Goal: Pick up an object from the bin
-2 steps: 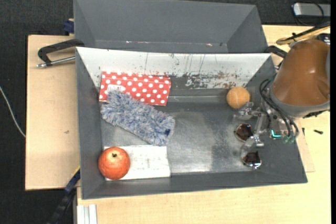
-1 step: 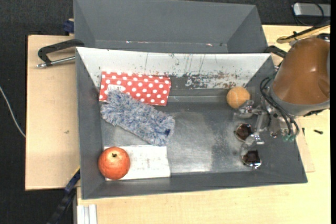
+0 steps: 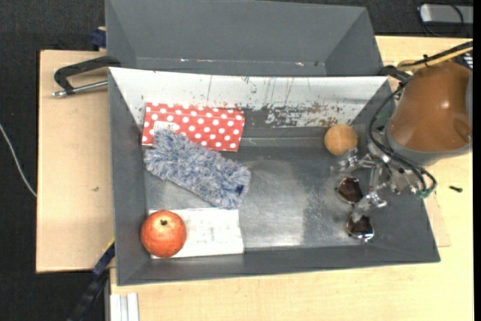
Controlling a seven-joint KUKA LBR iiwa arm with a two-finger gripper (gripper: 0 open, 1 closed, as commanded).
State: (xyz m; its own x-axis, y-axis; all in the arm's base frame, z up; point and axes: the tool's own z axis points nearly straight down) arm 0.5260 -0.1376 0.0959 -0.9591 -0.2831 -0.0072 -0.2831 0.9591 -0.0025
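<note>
While the camera view is looking down into the bin (image 3: 293, 199), the count is standing at six items:

- one red box with white dots (image 3: 194, 128)
- one blue-grey fluffy cloth (image 3: 197, 171)
- one red apple (image 3: 163, 233)
- one white card (image 3: 210, 229)
- one tan ball (image 3: 340, 139)
- one item resembling a pair of sunglasses (image 3: 355, 208), showing two dark lenses

The box is lying at the far left against the back wall, and the cloth is overlapping its near edge. The apple is sitting on the left end of the card in the near left corner. The ball is resting at the far right.

The sunglasses are lying on the floor beside the right wall. Their long axis is running far to near, with the far end pointing towards the ball and leaning slightly left.

The gripper (image 3: 368, 188) is hanging over the far lens. It cannot be told whether it is open or closed.
</note>
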